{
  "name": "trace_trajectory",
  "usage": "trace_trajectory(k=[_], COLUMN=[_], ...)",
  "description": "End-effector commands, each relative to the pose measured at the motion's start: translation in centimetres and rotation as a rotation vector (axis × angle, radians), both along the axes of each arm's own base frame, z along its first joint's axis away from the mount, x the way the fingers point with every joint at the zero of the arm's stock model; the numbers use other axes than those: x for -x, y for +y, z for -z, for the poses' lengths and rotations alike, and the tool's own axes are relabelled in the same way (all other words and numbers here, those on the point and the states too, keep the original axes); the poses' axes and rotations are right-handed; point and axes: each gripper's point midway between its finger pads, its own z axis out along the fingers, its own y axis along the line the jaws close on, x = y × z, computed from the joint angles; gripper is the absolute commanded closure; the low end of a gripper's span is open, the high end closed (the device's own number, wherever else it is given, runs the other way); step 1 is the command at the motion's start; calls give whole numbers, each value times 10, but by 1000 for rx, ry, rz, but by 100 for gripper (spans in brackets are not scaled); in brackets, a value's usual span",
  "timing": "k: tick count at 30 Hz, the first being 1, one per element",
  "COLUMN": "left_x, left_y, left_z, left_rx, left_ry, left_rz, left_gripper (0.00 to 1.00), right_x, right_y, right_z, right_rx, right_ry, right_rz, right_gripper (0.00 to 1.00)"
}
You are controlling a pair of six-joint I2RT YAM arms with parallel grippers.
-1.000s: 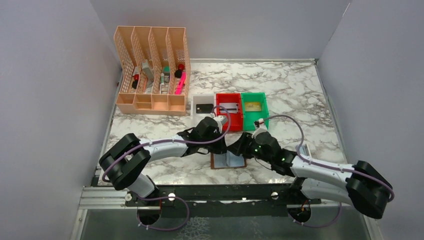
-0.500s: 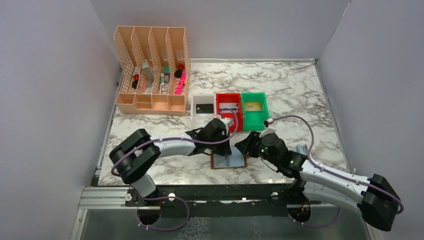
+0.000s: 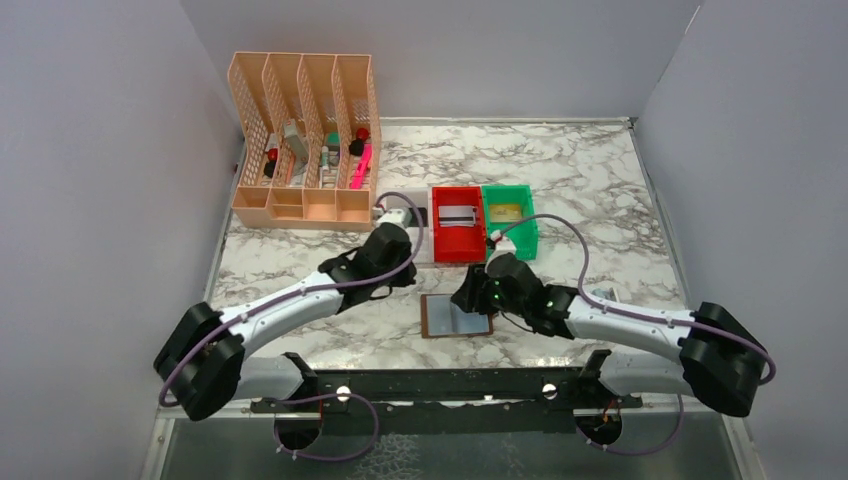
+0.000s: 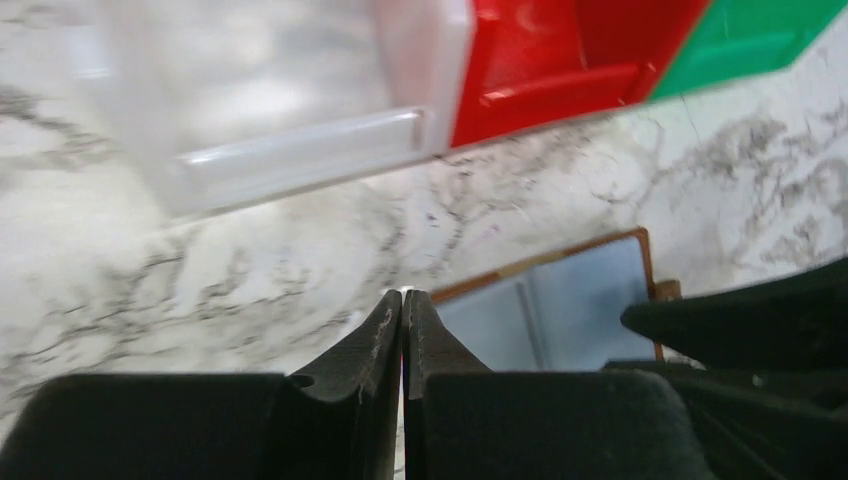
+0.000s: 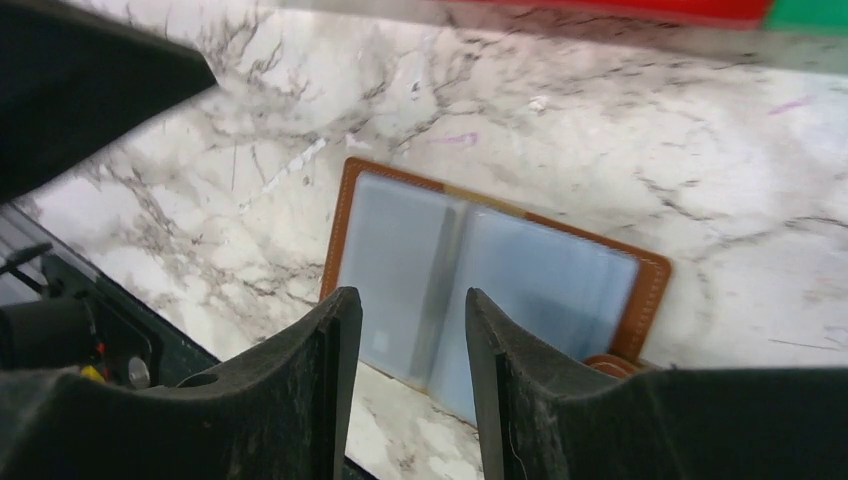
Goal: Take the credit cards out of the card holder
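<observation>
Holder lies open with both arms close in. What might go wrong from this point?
1. The right gripper hangs open over the holder, which looks empty; closing there may pinch the lining or drag the loose holder.
2. The left gripper is shut near the white bin; whether it holds anything cannot be told, and a thin load might slip and miss the bin.
</observation>
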Motion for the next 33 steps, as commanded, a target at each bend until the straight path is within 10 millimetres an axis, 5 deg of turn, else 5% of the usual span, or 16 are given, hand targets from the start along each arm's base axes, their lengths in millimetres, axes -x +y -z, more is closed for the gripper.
trace_trajectory(k=[1, 6, 9, 13, 23, 33], left_x=[-7, -4, -1, 0, 1, 0], left_y=[53, 71, 77, 82, 83, 76], left_z=[-2, -19, -23, -25, -27, -25], left_rx=[-5, 74, 99, 105, 109, 115], left_ry=[-27, -86, -100, -106, -115, -101], left_rz=[-173, -232, -259, -278, -281, -253], left_gripper=[91, 70, 44, 36, 32, 32], right_x=[1, 5, 8, 12, 15, 16], right_y=[13, 27, 32, 38, 41, 30], right_z=[1, 13, 24, 35, 59, 68], right_rx=[138, 284, 355, 436, 547, 545], right_ry=[-39, -53, -34, -25, 19, 19], right_rz=[-25, -31, -26, -27, -8, 35], right_gripper=[50, 41, 39, 35, 32, 55])
